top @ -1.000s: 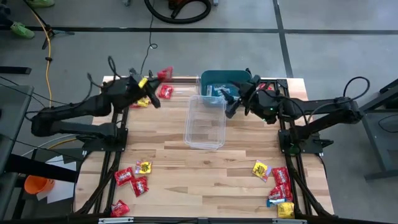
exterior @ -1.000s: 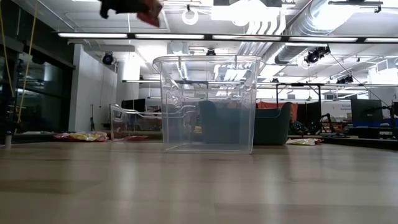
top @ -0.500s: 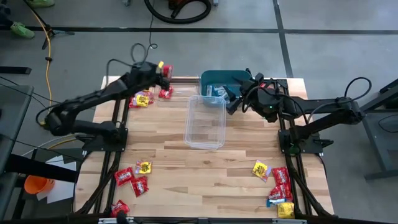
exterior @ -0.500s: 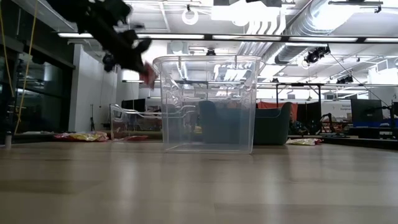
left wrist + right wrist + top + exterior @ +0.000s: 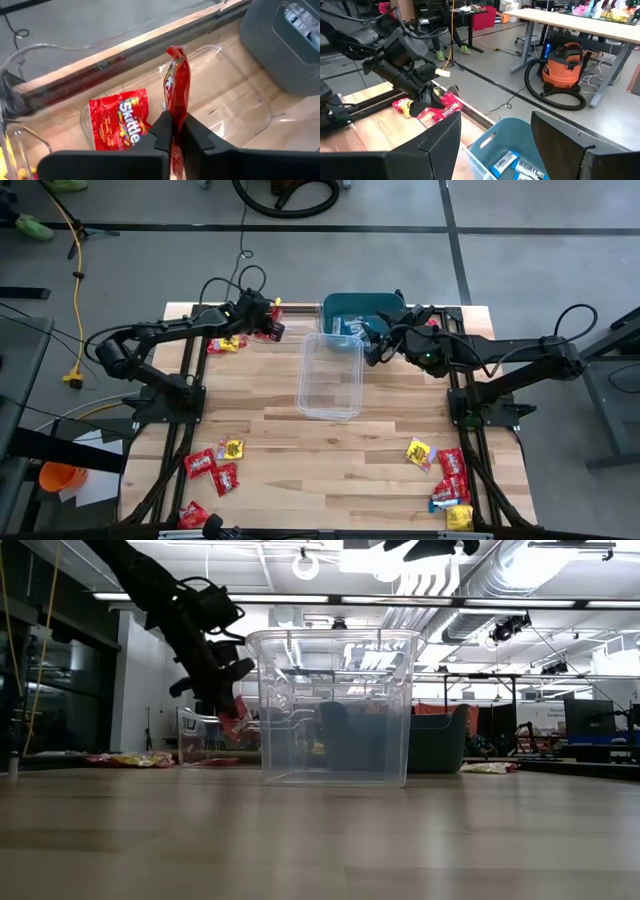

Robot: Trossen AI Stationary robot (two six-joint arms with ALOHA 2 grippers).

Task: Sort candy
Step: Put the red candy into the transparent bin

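My left gripper [image 5: 268, 328] is at the table's far left, shut on a red candy packet [image 5: 177, 75] over a clear tub [image 5: 220, 95] that holds a red Skittles packet [image 5: 120, 122]. In the low view the gripper [image 5: 225, 705] slants down, left of the middle clear tub [image 5: 335, 705]. My right gripper [image 5: 372, 345] is open and empty over the near edge of the teal bin [image 5: 355, 310], which holds light blue packets [image 5: 512, 160]. My left gripper pinches the red packet between its two fingers, partway along its length [image 5: 176, 107]. The fingers slant downward from above. The packet sits edge-on, lifted clear above the tub, and its free end [image 5: 232, 720] hangs below the fingertips.
A tall clear tub [image 5: 330, 375] stands mid-table, just near of the teal bin. Loose candy lies at the near left [image 5: 215, 465], the near right [image 5: 445, 475] and the far left [image 5: 228, 343]. Bare wood shows between the piles.
My left gripper has gone down with the red packet, from high above the table to just over the far-left clear tub. It has stayed shut on the packet.
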